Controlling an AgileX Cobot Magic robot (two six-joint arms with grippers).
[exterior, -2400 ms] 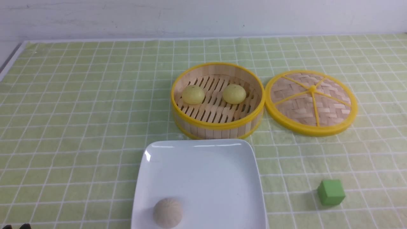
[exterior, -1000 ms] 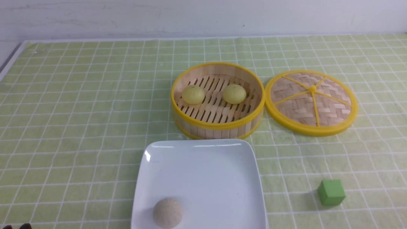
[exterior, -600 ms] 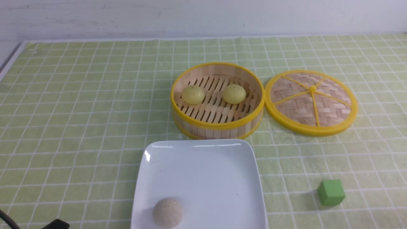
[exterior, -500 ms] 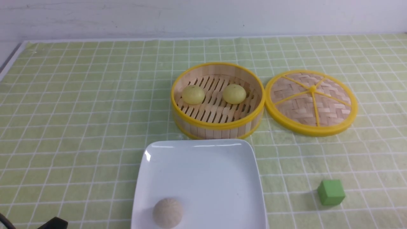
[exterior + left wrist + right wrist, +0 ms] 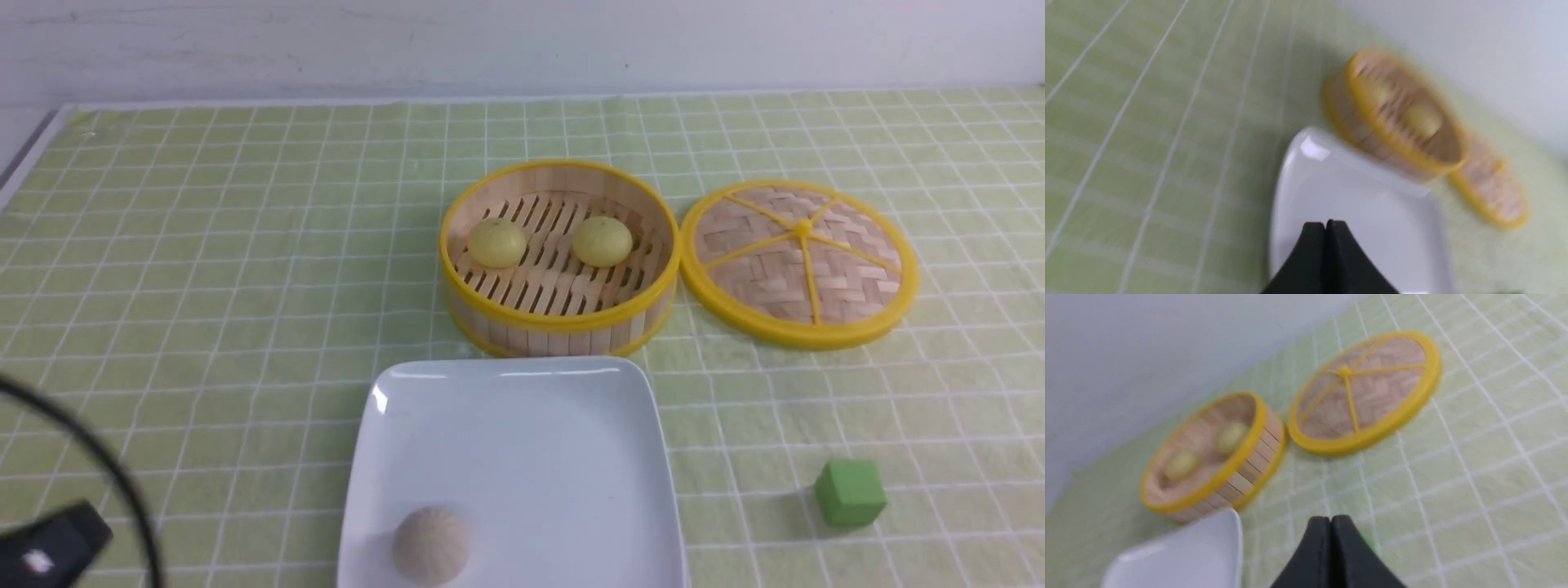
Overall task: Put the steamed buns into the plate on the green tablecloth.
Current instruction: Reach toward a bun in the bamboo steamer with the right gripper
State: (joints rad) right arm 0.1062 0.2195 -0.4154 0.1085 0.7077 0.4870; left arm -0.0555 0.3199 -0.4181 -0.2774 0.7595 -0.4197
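Two pale-yellow steamed buns (image 5: 496, 242) (image 5: 602, 241) sit side by side in the open bamboo steamer (image 5: 560, 319) at the middle of the green tablecloth (image 5: 204, 269). The white square plate (image 5: 531, 425) lies just in front of the steamer. My left gripper (image 5: 1325, 223) is shut and empty, hovering near the plate's near left side; only part of its arm (image 5: 49, 543) shows at the bottom left of the front view. My right gripper (image 5: 1330, 519) is shut and empty, and does not show in the front view. The buns also show blurred in the right wrist view (image 5: 1182, 463) (image 5: 1231, 436).
A greyish-beige bun (image 5: 430, 545) lies at the plate's near left. The steamer lid (image 5: 800, 263) lies flat to the right of the steamer. A small green cube (image 5: 850, 492) sits at the near right. A black cable (image 5: 106, 465) arcs at the left.
My left arm has risen into the front view at the bottom left, with its cable now showing. The buns, steamer, plate and cube have not moved.
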